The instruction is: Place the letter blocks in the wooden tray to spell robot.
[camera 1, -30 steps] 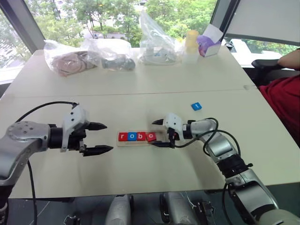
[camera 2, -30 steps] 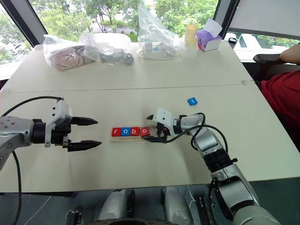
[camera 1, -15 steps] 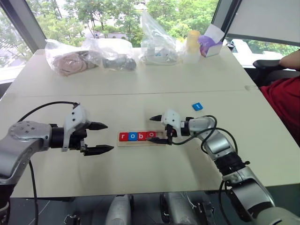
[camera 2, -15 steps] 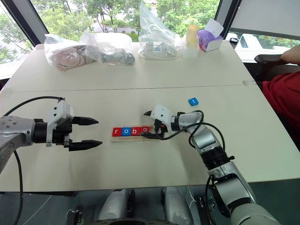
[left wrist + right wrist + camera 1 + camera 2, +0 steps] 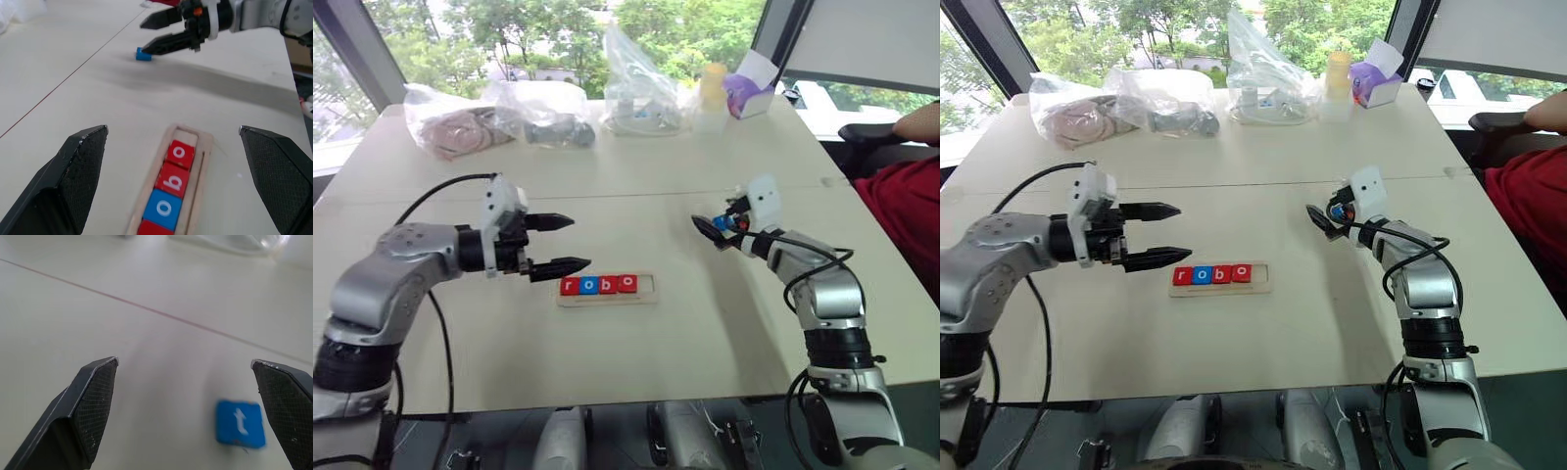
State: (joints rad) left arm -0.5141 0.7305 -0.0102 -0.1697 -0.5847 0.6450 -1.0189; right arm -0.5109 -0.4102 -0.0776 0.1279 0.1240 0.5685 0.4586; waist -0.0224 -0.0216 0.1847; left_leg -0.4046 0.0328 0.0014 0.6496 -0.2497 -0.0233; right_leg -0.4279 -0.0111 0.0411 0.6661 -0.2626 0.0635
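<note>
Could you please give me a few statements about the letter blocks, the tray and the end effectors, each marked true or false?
1. The wooden tray holds four letter blocks reading r, o, b, o. True.
2. The blue t block sits in the tray. False: it lies on the table, apart from the tray.
3. The right end effector is shut on the t block. False: it is open, holding nothing.
4. The left end effector is open. True.
</note>
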